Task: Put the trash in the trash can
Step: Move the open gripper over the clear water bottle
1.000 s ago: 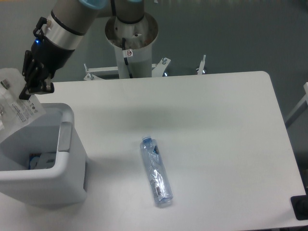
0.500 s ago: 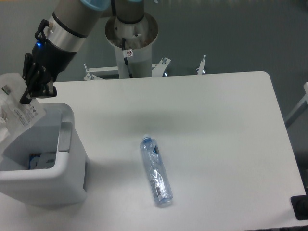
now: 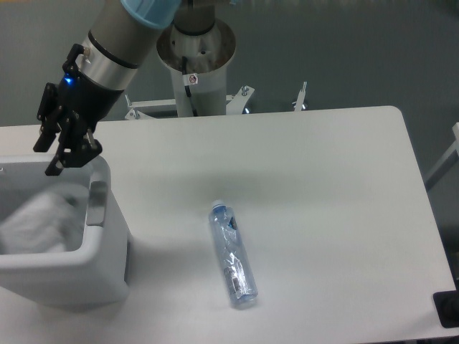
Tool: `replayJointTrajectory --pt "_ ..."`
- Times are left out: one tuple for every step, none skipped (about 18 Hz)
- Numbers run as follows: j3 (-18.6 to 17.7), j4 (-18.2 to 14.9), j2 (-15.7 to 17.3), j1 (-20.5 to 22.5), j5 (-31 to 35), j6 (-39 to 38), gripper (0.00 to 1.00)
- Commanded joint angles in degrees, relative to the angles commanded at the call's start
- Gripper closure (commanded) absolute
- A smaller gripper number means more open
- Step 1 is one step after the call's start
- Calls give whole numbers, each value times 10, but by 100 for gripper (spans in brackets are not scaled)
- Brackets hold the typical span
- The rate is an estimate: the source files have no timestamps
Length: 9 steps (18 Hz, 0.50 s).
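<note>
My gripper (image 3: 50,159) hangs open above the far rim of the white trash can (image 3: 100,265) at the left edge of the table, with nothing between its fingers. Inside the can a blurred pale shape, the clear plastic bag (image 3: 39,222), lies or falls loose. The crushed clear bottle with a blue cap (image 3: 232,254) lies flat on the white table, cap toward the back, well to the right of the can and away from the gripper.
The robot's base column (image 3: 195,64) stands behind the table's far edge. A dark object (image 3: 448,308) sits at the table's front right corner. The can has a grey handle (image 3: 97,204) on its right wall.
The gripper has opened and let go of the plastic bag, which has dropped from beside the fingers into the can. The arm has shifted slightly right. The bottle has not moved.
</note>
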Motion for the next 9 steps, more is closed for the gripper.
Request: replayJointTrajectory --pt "1 0 4 7 -1 -20 3" --pt "3 0 11 17 -1 -46 1" --pt "2 0 14 31 0 -78 1" --pt "-1 0 18 47 0 -111 1" --pt "-4 0 21 63 0 -145 1" --pt "-7 0 22 78 2 -177 1" --pt "-11 0 22 95 3 -202 1" --pt "-11 0 21 114 3 -221 1" --pt "-11 0 20 133 3 -233 0"
